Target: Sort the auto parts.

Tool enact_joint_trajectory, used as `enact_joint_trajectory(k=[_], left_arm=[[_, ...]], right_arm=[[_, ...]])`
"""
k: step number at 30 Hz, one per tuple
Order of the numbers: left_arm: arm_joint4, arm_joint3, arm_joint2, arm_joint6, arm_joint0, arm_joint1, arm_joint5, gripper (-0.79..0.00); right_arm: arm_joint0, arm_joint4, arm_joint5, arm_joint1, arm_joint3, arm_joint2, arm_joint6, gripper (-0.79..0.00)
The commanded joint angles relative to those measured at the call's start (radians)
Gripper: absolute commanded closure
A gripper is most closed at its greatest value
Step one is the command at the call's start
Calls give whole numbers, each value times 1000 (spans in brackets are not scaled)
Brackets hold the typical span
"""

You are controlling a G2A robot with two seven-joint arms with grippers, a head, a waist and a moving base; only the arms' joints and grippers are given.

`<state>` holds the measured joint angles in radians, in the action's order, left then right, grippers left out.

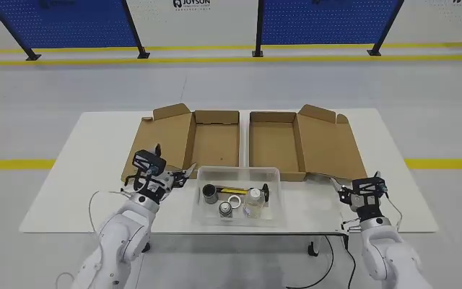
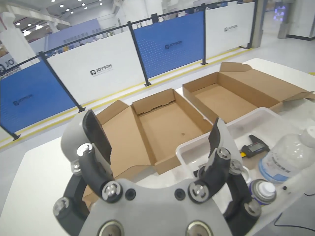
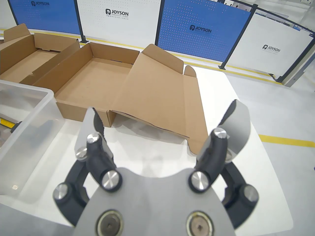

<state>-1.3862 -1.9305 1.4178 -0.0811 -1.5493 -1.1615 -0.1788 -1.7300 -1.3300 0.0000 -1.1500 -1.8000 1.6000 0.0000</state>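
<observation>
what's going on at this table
A two-armed robot is about to sort parts, with nothing moved yet. A bottle, a spray can and a caliper sit in the clear bin. The cardboard boxes behind it are empty. The left gripper and right gripper are open, holding nothing.

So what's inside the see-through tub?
In the tub: a clear bottle, a black-and-yellow caliper, a black cylinder and a spray can standing upright. Anything under the bottle is covered.
</observation>
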Motion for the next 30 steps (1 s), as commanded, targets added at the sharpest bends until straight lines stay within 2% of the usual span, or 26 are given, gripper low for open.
enact_joint_trajectory(k=[1,14,30], left_arm=[[-17,-3,-46,-7,21,-3,-17,-785],[-33,40,-277,-71,118,-31,-77,-785],[-23,86,-395,-163,126,-44,-150,-785]], right_arm=[[0,0,0,0,0,0,0,-785],[0,0,0,0,0,0,0,-785],[0,0,0,0,0,0,0,-785]])
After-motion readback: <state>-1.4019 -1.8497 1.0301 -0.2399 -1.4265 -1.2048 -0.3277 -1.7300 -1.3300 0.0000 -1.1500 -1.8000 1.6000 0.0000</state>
